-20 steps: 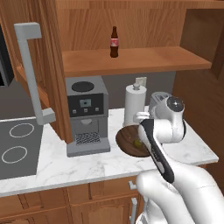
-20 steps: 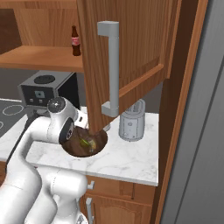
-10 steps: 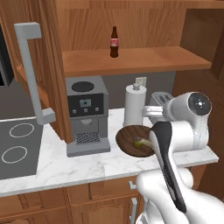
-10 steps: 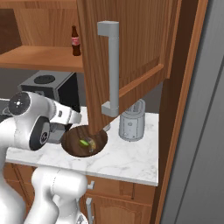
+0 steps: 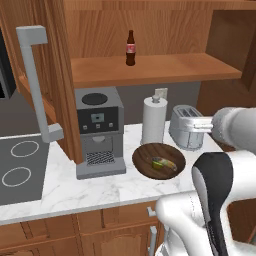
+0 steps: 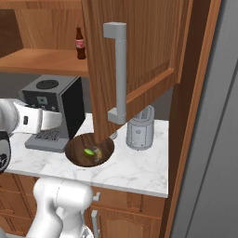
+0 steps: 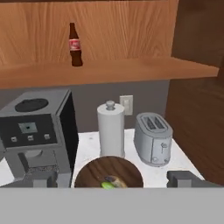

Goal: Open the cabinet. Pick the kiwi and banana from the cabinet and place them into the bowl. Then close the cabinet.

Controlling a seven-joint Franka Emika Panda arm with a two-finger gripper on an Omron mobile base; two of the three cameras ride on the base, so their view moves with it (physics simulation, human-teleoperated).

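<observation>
The cabinet [image 5: 150,70] stands open, its left door [image 5: 47,75] and right door [image 6: 139,56] both swung out. On the counter sits the dark wooden bowl [image 5: 158,160] [image 6: 89,149] [image 7: 109,171]. In it lie the green kiwi [image 5: 157,162] [image 6: 88,151] and, beside it, the banana [image 5: 169,164] [image 6: 98,153] [image 7: 114,179]. My gripper [image 5: 198,123] [image 7: 113,179] hovers open and empty in front of the bowl and above it, facing the cabinet shelf [image 7: 109,72].
A dark bottle [image 5: 130,48] with a red label stands on the shelf. Behind the bowl are a coffee machine [image 5: 99,132], a paper towel roll [image 5: 153,120] and a toaster [image 5: 186,132]. A stovetop [image 5: 20,167] lies at the left. The right door overhangs the bowl's right side.
My hand has drawn back from over the bowl, up and toward me, staying open. The kiwi and banana rest in the bowl.
</observation>
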